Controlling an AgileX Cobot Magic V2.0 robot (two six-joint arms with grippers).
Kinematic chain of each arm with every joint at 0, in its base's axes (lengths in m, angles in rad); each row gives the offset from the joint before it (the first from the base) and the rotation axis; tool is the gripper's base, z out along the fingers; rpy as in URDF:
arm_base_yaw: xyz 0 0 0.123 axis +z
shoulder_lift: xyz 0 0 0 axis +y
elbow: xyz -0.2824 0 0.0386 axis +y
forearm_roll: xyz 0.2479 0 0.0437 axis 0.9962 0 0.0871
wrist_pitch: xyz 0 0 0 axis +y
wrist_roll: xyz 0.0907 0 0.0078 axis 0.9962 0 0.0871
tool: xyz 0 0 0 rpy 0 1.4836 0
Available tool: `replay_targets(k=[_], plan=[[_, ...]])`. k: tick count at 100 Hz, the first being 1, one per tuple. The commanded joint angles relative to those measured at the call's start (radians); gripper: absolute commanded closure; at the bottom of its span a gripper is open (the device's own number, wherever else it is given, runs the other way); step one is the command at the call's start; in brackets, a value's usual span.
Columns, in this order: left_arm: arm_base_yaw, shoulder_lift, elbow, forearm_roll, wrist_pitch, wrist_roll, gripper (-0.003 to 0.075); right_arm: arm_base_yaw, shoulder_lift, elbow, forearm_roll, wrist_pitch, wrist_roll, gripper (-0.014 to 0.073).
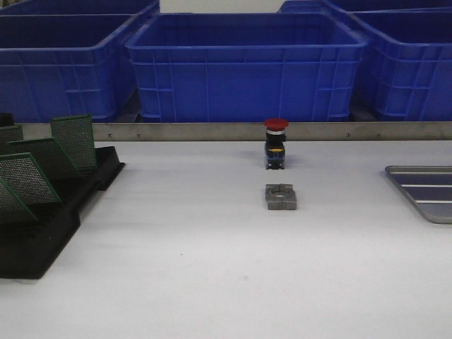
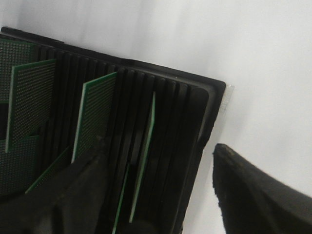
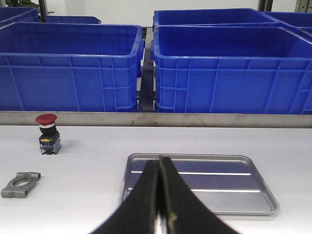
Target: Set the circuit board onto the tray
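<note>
Several green circuit boards point(image 1: 74, 141) stand upright in a black slotted rack point(image 1: 42, 240) at the table's left. In the left wrist view my left gripper point(image 2: 158, 151) is open over the rack point(image 2: 185, 126). One thin board point(image 2: 145, 156) stands edge-on between the jaws, untouched, and another board point(image 2: 95, 117) is beside it. The silvery tray point(image 1: 431, 191) lies at the table's right edge. In the right wrist view my right gripper point(image 3: 160, 160) is shut and empty, just before the tray point(image 3: 209, 180). Neither gripper shows in the front view.
A red push button point(image 1: 275, 145) and a grey metal clamp point(image 1: 280, 198) sit mid-table; both also show in the right wrist view, the button point(image 3: 48, 134) and the clamp point(image 3: 19, 184). Big blue bins point(image 1: 244, 70) stand behind a metal rail point(image 1: 212, 131).
</note>
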Motion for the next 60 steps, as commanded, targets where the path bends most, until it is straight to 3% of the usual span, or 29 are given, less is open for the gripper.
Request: replay_targets(k=[1, 27, 60], plan=[[-0.008, 0.004, -0.030, -0.025, -0.047, -0.001, 0.0281, -0.005, -0.024, -0.031, -0.003, -0.082, -0.003, 0.0652], [-0.008, 0.058, -0.032, -0.025, -0.079, -0.001, 0.0304, -0.005, -0.024, -0.031, -0.003, -0.082, -0.003, 0.0652], [-0.008, 0.062, -0.032, -0.007, -0.119, -0.001, 0.0689, -0.005, -0.024, -0.031, -0.003, -0.082, -0.003, 0.0652]])
